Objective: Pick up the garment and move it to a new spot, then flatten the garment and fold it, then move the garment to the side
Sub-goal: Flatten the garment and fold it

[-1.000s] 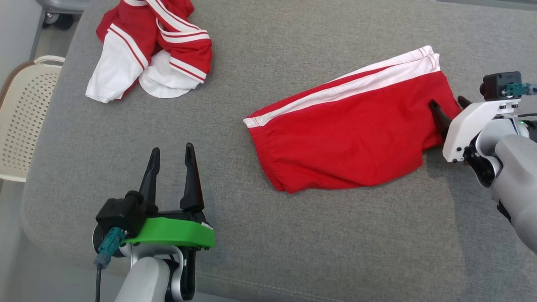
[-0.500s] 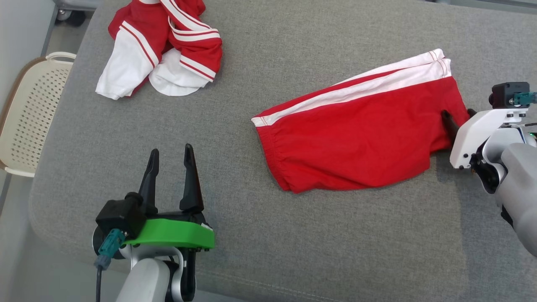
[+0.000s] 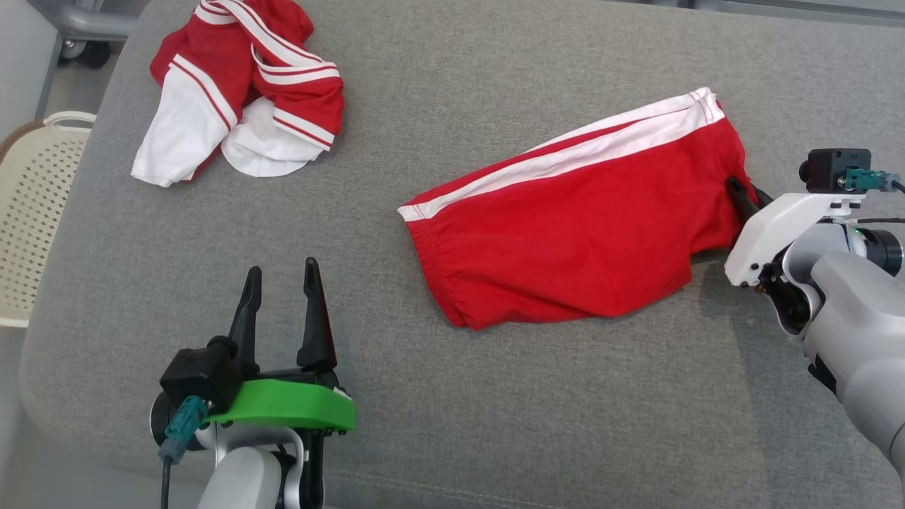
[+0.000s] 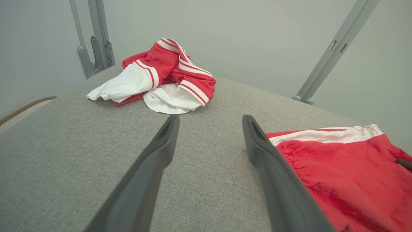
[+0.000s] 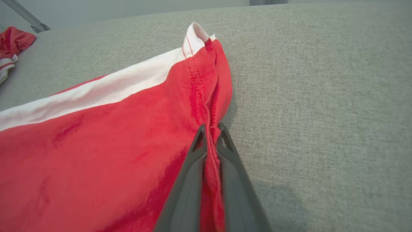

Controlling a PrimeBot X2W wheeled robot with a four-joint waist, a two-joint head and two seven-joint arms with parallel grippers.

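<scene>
Near the bench's (image 3: 495, 396) front edge, the left gripper (image 3: 281, 268) hovers with its jaws apart and empty. Right of the middle lie the red shorts (image 3: 565, 233), soft, light and limp. The right gripper (image 3: 742, 187) has its jaws closed on their leg hem, probably a sound hold. A crumpled top (image 3: 240, 92) sits at the far left corner.

You see the left gripper (image 4: 209, 120) with its fingers (image 4: 154, 161) spread apart over the grey worktop (image 4: 64, 145). The red shorts (image 4: 347, 174) lie at 2 o'clock, a crumpled red-and-white garment (image 4: 167, 77) at 11 o'clock.
</scene>
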